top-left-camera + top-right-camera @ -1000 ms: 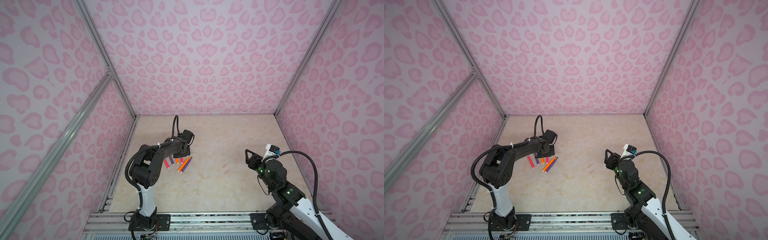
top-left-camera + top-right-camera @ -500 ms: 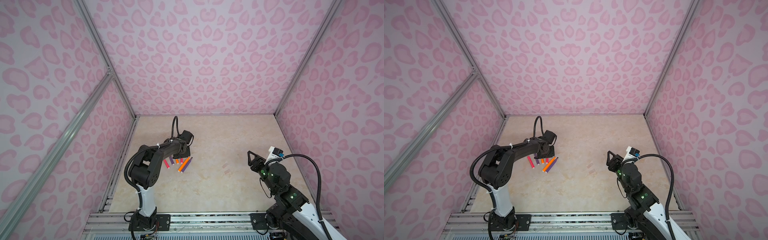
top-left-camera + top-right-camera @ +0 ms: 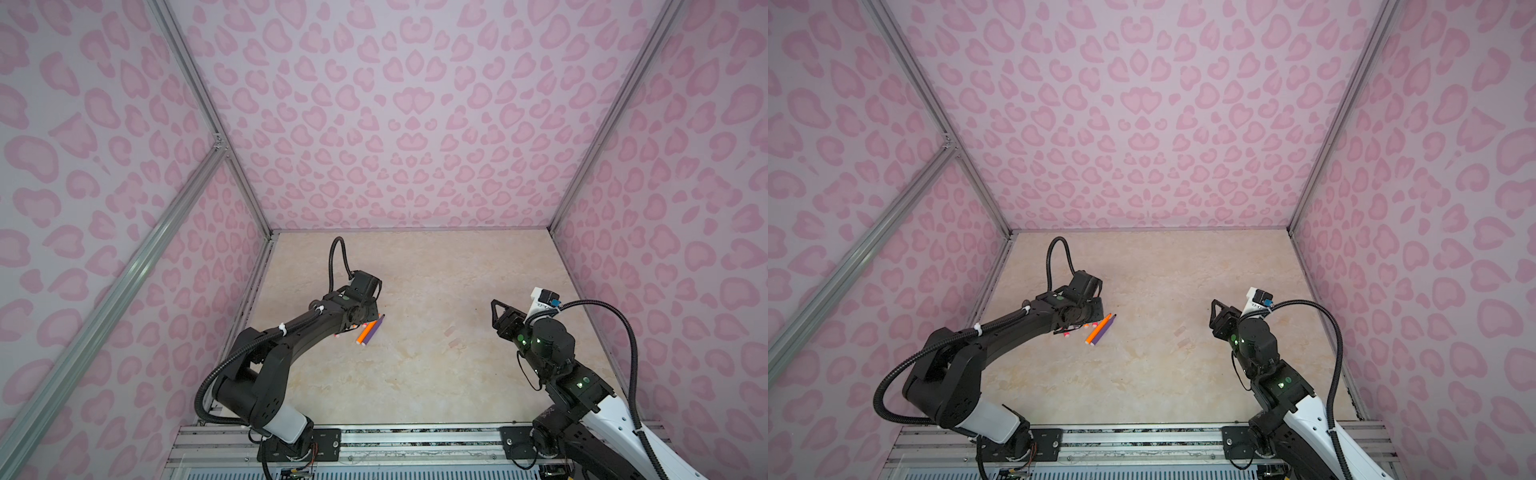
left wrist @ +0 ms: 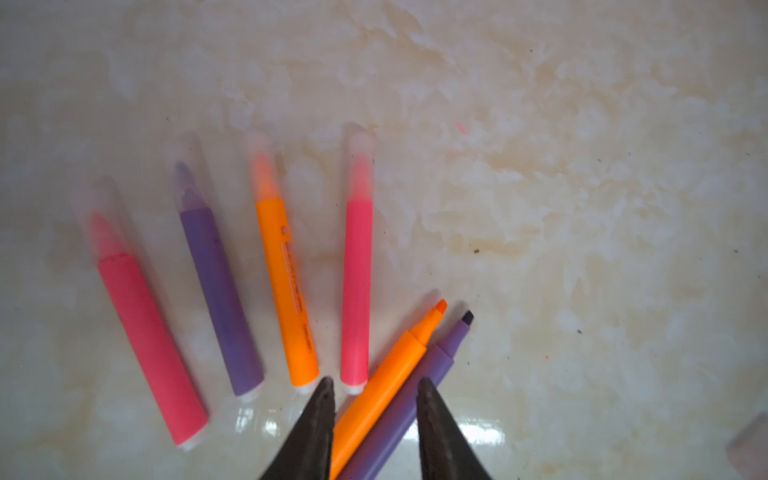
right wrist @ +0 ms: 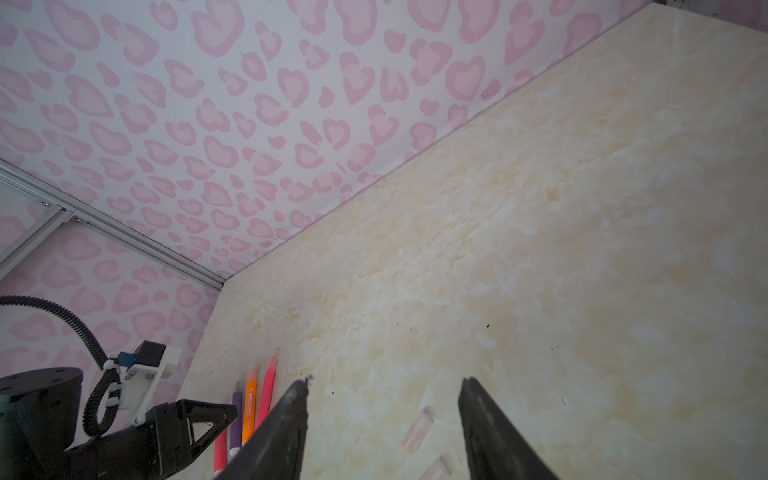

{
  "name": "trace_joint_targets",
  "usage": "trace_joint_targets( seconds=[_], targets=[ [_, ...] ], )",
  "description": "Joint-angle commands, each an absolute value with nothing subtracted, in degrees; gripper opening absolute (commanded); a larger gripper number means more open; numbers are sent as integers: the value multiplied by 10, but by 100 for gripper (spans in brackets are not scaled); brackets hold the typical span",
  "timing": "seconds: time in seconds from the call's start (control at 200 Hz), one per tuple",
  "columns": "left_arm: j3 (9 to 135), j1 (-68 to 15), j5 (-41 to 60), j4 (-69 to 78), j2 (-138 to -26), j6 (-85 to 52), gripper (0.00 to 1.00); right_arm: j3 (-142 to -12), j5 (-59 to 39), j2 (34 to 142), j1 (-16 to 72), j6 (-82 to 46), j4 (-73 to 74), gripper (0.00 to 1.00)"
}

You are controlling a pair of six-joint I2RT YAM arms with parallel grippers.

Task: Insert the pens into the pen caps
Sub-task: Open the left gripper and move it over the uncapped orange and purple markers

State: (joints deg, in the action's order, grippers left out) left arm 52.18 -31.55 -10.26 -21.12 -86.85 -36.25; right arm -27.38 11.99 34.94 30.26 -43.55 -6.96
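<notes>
In the left wrist view four pens lie fanned on the beige table, each with a clear pen cap over its tip: a pink-red one (image 4: 149, 345), a purple one (image 4: 220, 299), an orange one (image 4: 286, 291) and another pink-red one (image 4: 356, 291). An uncapped orange pen (image 4: 390, 374) and an uncapped purple pen (image 4: 419, 395) lie side by side on the table. My left gripper (image 4: 376, 380) is open just above them, one finger on each side. My right gripper (image 5: 386, 380) hangs open and empty above two loose pen caps (image 5: 417, 428) (image 5: 436, 467). In both top views the uncapped pair (image 3: 370, 330) (image 3: 1100, 328) lies by the left gripper (image 3: 365, 316).
Pink patterned walls close in the table (image 3: 415, 270) on three sides, and a metal rail (image 3: 415, 432) runs along the near edge. The two loose caps (image 3: 449, 331) (image 3: 1179, 331) lie on the table between the arms. The left arm's cable (image 3: 336, 257) loops above its wrist.
My left gripper's jaws have parted from shut to open. The right arm has shifted only slightly, its jaws as wide as before.
</notes>
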Motion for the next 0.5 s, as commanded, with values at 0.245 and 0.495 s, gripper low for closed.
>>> trace_joint_targets(
  seconds=[0.245, 0.495],
  targets=[
    [440, -402, -97, -168, -785, -357, 41, -345, 169, 541, 285, -385, -75, 58],
    [456, -402, -106, -190, -805, -362, 40, -384, 127, 647, 232, -370, -52, 54]
  ],
)
